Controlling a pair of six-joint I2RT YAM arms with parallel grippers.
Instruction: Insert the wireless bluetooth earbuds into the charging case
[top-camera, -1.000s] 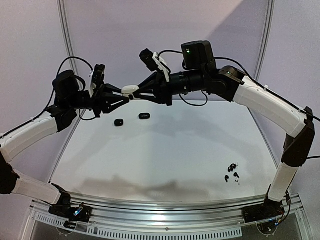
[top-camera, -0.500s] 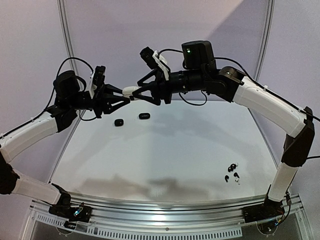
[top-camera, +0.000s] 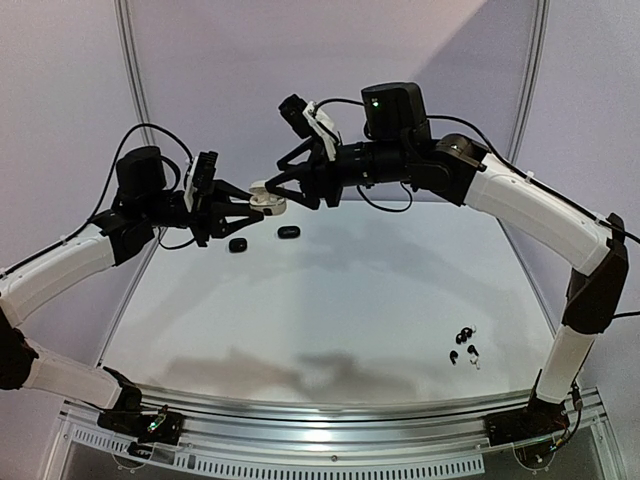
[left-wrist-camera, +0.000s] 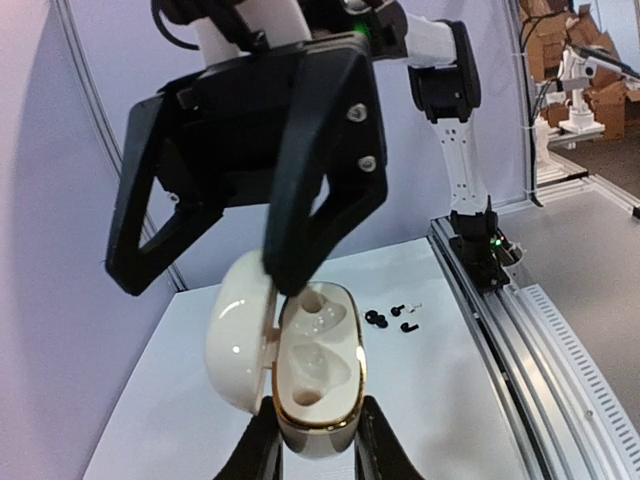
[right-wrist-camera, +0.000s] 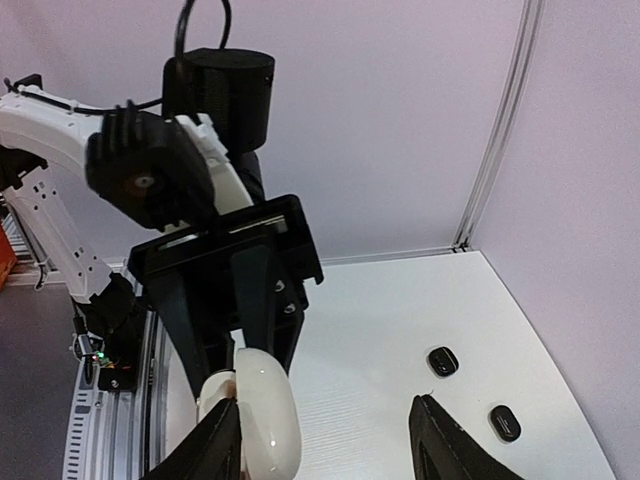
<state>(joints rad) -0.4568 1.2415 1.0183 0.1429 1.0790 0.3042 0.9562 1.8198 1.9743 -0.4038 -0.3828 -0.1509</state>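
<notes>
My left gripper (top-camera: 252, 201) is shut on the base of a white charging case (top-camera: 267, 201) with a gold rim, held in the air above the far left of the table. In the left wrist view the case (left-wrist-camera: 317, 372) has its lid (left-wrist-camera: 238, 342) swung open to the left, and both sockets are bare. My right gripper (top-camera: 284, 192) stands open around the case, with one of its fingers (left-wrist-camera: 305, 220) touching the case by the hinge. Several small black earbuds (top-camera: 464, 346) lie on the table at the near right, apart from both grippers.
Two small black oval cases (top-camera: 238, 245) (top-camera: 288, 232) lie on the white table (top-camera: 330, 300) under the held case. In the right wrist view they (right-wrist-camera: 442, 360) (right-wrist-camera: 503, 422) lie to the right of the open right gripper (right-wrist-camera: 325, 445). A metal rail runs along the near edge.
My right gripper let go and opened wide, and the case's lid now stands open. The left gripper with the case has shifted slightly down.
</notes>
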